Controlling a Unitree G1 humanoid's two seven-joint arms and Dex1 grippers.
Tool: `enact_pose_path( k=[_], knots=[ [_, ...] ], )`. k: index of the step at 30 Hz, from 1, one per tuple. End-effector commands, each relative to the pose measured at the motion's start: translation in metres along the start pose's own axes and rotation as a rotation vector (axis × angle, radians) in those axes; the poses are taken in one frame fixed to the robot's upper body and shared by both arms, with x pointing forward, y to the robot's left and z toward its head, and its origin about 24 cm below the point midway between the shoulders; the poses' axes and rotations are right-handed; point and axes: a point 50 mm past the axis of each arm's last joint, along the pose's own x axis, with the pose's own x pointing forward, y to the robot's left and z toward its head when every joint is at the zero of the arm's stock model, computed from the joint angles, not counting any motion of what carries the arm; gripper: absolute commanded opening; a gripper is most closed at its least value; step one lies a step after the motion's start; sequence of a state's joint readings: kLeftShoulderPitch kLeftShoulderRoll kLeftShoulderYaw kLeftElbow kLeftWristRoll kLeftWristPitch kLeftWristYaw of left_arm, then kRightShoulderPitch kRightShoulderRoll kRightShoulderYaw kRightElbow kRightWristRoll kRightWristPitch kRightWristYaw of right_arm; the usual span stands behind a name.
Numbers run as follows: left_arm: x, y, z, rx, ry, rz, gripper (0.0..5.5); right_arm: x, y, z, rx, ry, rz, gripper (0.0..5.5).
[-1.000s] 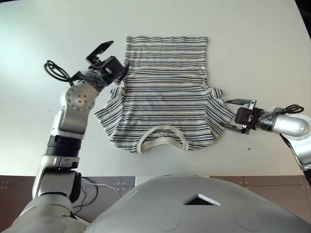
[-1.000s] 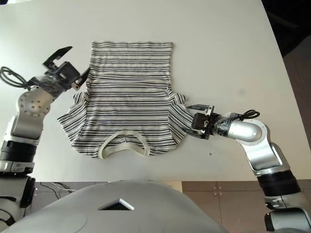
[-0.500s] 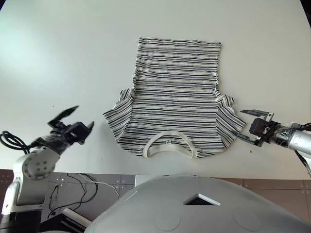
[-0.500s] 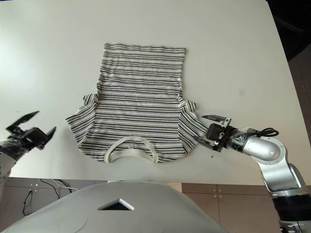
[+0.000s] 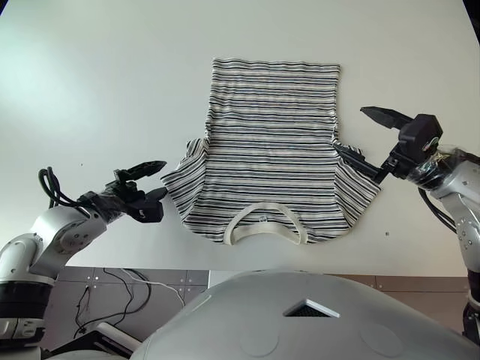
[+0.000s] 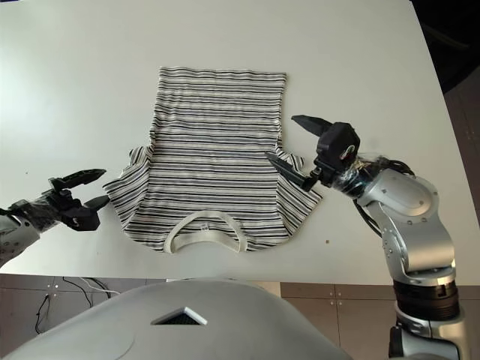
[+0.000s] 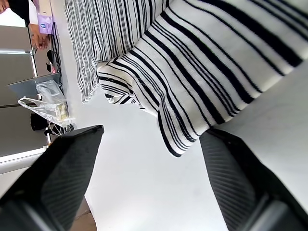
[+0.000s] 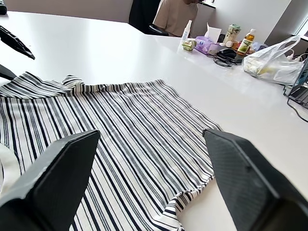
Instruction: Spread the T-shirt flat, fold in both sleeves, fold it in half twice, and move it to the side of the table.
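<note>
The striped T-shirt (image 5: 271, 150) lies near the middle of the white surface (image 5: 90, 82), with the collar (image 5: 264, 225) toward me and the hem at the far side. The body is roughly flat. Both sleeves are bunched and not yet folded in.

My left fingers (image 5: 141, 168) are spread wide and grip nothing. They sit low over the surface just beside the left sleeve (image 5: 184, 168), apart from its edge.

My right fingers (image 5: 373, 115) are also spread wide and empty, raised at the right sleeve (image 5: 358, 187). The lower finger extends over the fabric near the armpit; I cannot tell whether it touches.

A plastic bag (image 8: 272, 60) and bottles (image 8: 248, 41) stand at the far end of the surface.
</note>
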State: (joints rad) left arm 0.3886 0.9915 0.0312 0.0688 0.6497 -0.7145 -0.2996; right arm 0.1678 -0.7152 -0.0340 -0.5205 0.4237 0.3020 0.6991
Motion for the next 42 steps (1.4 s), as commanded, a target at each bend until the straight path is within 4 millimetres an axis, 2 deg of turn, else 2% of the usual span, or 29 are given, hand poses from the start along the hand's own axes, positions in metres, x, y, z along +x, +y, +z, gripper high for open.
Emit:
enact_pose_path(
  k=[1, 3, 5, 11, 23, 27, 30, 38, 42],
  knots=[
    [0.003, -0.025, 0.001, -0.006, 0.004, -0.126, 3.64, 0.004, 0.000, 0.000, -0.013, 0.006, -0.010, 3.95],
    [0.004, -0.026, -0.003, 0.009, 0.038, -0.130, 3.64, 0.006, 0.001, 0.000, -0.012, 0.006, -0.011, 3.95],
    [0.006, -0.028, -0.002, 0.001, 0.044, -0.121, 3.35, 0.008, 0.000, 0.000, -0.010, 0.003, -0.015, 3.95],
    [0.009, -0.037, 0.009, -0.035, 0.028, -0.129, 2.31, 0.010, 0.003, -0.003, -0.011, 0.012, -0.001, 3.95],
    [0.014, -0.042, 0.008, -0.079, 0.067, -0.116, 0.16, 0.014, 0.007, -0.004, 0.012, -0.009, -0.016, 3.95],
    [0.008, -0.033, 0.017, -0.111, 0.080, 0.022, 0.11, 0.014, 0.005, -0.004, 0.011, -0.010, -0.017, 3.95],
    [0.004, -0.022, 0.027, -0.067, 0.064, 0.123, 0.11, 0.012, 0.005, -0.006, 0.012, -0.001, -0.025, 3.95],
    [0.014, 0.008, 0.034, 0.050, 0.070, 0.363, 0.11, 0.009, -0.004, -0.008, -0.012, 0.014, -0.044, 3.95],
    [0.021, 0.007, 0.054, 0.052, -0.015, 0.399, 0.11, 0.012, -0.005, -0.010, -0.014, 0.016, -0.024, 3.95]
  ],
)
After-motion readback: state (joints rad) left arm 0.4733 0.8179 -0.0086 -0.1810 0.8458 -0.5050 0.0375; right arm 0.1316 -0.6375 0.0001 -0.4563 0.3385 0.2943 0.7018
